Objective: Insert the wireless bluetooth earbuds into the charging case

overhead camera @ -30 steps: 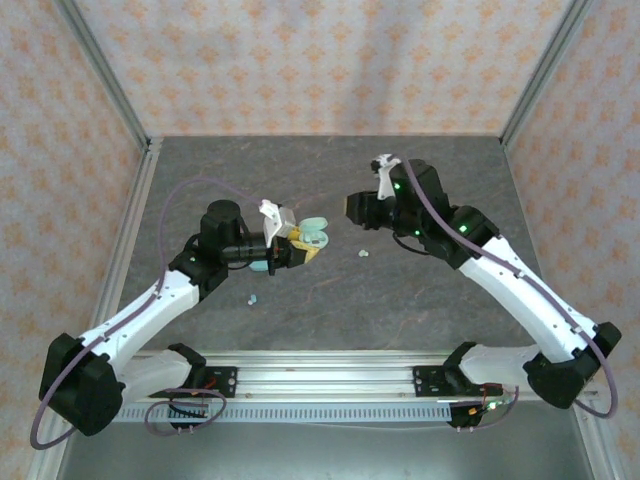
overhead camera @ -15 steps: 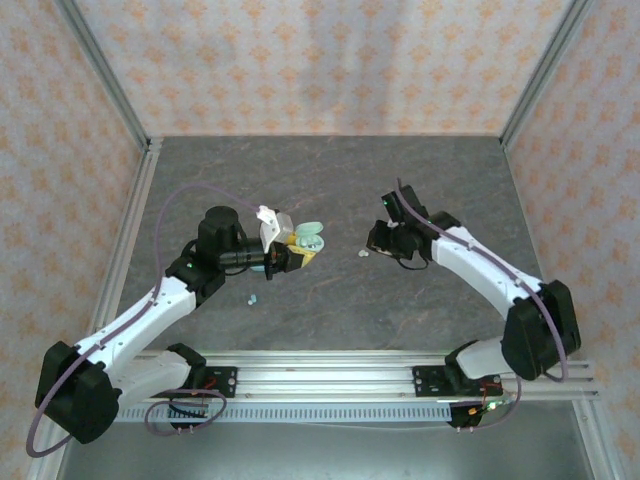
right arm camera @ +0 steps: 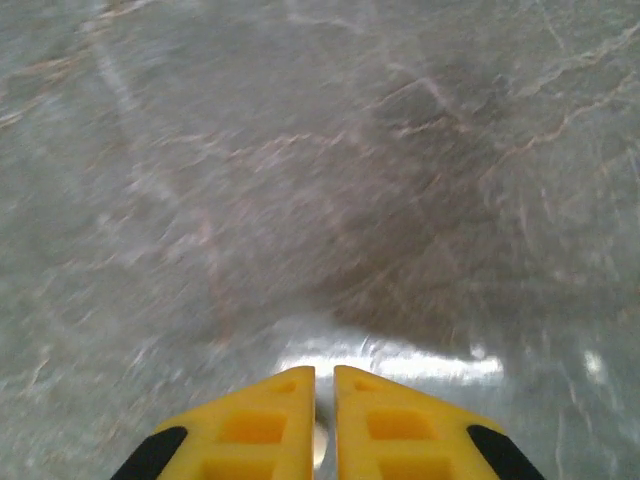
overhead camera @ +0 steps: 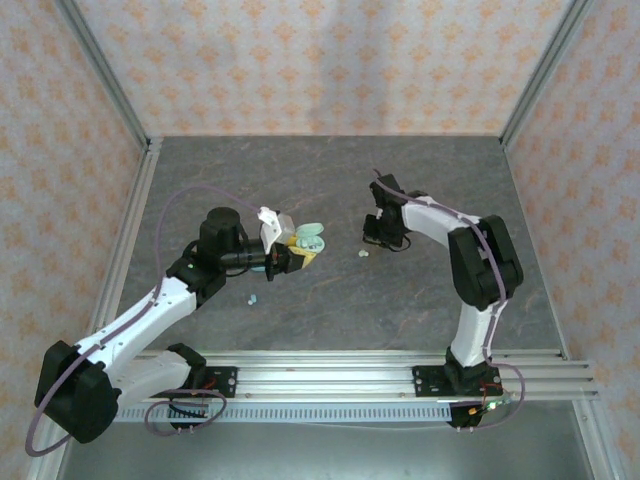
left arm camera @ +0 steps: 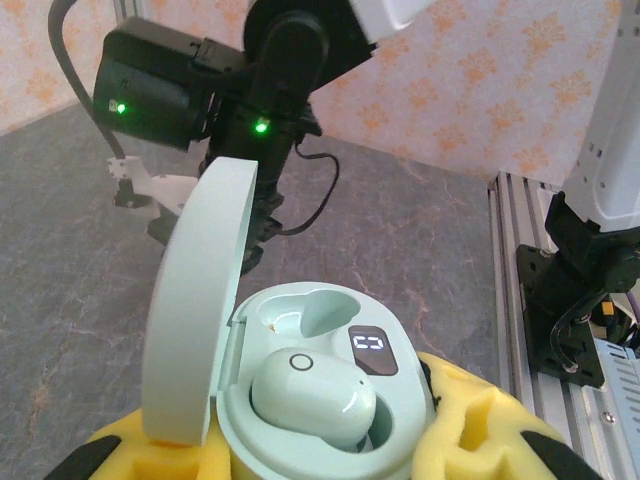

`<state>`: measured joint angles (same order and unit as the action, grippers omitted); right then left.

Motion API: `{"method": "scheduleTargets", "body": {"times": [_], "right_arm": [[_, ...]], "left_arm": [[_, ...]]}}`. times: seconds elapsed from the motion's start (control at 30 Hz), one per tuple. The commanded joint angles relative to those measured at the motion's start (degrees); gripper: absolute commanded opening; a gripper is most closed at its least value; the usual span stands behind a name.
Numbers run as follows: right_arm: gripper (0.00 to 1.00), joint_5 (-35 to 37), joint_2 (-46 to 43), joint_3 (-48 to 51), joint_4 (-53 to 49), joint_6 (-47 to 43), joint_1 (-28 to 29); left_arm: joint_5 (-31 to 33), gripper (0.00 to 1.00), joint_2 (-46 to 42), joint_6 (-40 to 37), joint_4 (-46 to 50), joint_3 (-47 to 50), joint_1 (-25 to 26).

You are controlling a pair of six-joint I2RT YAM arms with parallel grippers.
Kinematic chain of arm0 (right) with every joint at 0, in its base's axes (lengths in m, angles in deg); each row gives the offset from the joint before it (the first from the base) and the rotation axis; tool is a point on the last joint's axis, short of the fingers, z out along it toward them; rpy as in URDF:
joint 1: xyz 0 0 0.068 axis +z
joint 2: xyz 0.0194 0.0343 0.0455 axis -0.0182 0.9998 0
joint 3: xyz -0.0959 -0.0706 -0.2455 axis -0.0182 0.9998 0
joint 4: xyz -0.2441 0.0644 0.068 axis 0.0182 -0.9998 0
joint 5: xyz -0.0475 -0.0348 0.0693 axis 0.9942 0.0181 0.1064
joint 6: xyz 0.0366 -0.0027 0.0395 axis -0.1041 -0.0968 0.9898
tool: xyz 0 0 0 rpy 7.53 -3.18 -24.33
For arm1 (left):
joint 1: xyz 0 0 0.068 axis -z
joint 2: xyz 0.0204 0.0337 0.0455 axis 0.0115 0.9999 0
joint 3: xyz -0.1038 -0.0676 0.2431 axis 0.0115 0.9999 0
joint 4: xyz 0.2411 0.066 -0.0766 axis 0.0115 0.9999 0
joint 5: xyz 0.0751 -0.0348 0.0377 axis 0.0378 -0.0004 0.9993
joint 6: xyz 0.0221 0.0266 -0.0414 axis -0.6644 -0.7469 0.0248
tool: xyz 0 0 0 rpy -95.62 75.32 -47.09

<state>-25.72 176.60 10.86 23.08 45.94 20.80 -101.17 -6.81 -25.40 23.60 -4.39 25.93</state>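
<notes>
The left gripper (overhead camera: 297, 250) hugs the open charging case (left arm camera: 240, 405), one earbud (left arm camera: 312, 398) inside. The right gripper (right arm camera: 324, 385), nearly closed and seemingly empty, has a loose earbud (overhead camera: 363, 253) just beside it: tiny, light, slippery. Pinch its sides softly.

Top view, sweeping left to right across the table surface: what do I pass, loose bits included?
blue earbud → case, lid open, held up off the table → mint earbud → right gripper
</notes>
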Motion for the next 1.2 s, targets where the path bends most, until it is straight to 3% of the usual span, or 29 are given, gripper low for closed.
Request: {"method": "scheduleTargets", "body": {"times": [0.0, 0.23, 0.57, 1.17], "right_arm": [[0.12, -3.7, 3.7, -1.4, 2.2, -0.3, -1.3], [0.07, -8.0, 4.7, 1.8, 3.5, 0.0, -1.5], [0.05, -10.1, -2.6, 10.5, 5.0, 1.9, -1.3], [0.04, -12.3, -9.7, 13.3, 3.6, 4.4, 2.1]], "left_arm": [[1.0, 0.09, -1.4, -0.9, 0.3, 0.7, 0.4], [2.1, 0.09, -2.4, -0.9, 1.0, 1.0, 0.5], [2.3, 0.09, -2.6, -0.3, 0.0, 1.5, 0.7], [2.7, 0.09, -4.6, -0.2, -0.1, 2.8, 1.0]]}}
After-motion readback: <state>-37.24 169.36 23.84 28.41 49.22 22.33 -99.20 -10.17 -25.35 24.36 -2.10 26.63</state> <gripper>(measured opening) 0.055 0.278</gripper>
